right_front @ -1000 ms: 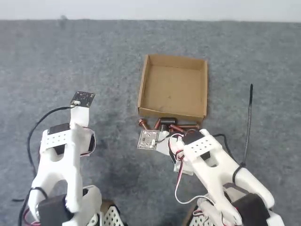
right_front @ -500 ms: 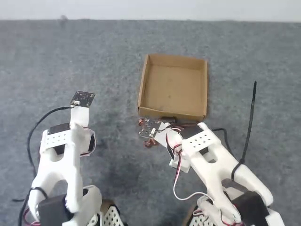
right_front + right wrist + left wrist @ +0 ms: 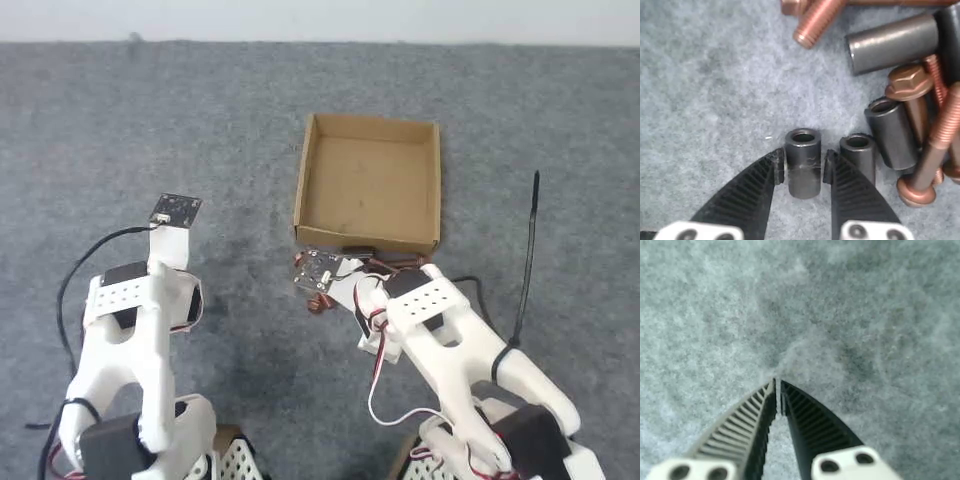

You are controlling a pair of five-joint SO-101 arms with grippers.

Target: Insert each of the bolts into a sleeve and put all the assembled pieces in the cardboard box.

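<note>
right hand [image 3: 804, 165] sits low over the grey worktop [image 3: 120, 120] with its two ribbed fingers [image 3: 760, 187] open on either side of a dark sleeve [image 3: 802, 165], so it is not yet gripping that sleeve, whose open bore faces toward the wrist camera; whether the sleeve stands upright or leans cannot be told; second sleeve [image 3: 860, 150] lies just beside it, touching the outer face of the other finger; third sleeve [image 3: 892, 132] rests next to that one, tilted, against the copper bolts [image 3: 935, 145]; one bolt with a flanged hex head [image 3: 910, 82] lies across the pile, and a threaded bolt end [image 3: 817, 22] points toward the bare worktop; fourth sleeve [image 3: 892, 44] lies on its side beyond them; from the high view the right arm [image 3: 440, 330] reaches to this heap of parts [image 3: 320, 300], which sits on the worktop just in front of the near wall of the cardboard box [image 3: 365, 240], outside it; left hand [image 3: 777, 385] is closed with its fingertips meeting and nothing between them, hanging over plain worktop; left arm [image 3: 140, 320] stands on the other side, well apart from the box and the parts; black strap [image 3: 528, 250] rises beside the right arm.
</note>
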